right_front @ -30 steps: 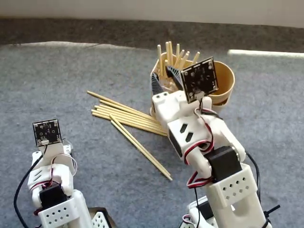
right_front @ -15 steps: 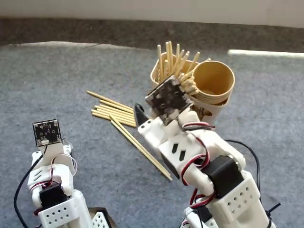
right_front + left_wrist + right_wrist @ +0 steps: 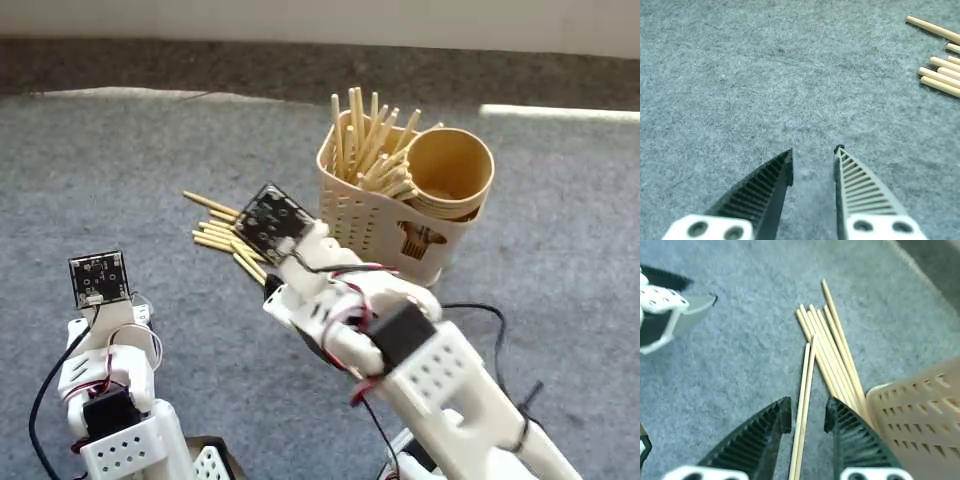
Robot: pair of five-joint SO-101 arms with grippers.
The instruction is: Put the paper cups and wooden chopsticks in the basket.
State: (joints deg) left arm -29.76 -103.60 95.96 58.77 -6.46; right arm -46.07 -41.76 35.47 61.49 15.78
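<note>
right gripper point(image 3: 807, 414) jaws apart straddling two pale wooden chopsticks point(image 3: 810, 375), just left of the beige slotted plastic basket point(image 3: 370, 220), left gripper point(image 3: 814, 156) gaping too, over grey carpet point(image 3: 740, 75)

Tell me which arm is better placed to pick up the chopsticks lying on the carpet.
Right. The right gripper hangs open over a pair of loose chopsticks beside the basket. The left gripper sits over bare carpet, the chopsticks off to one side.
</note>
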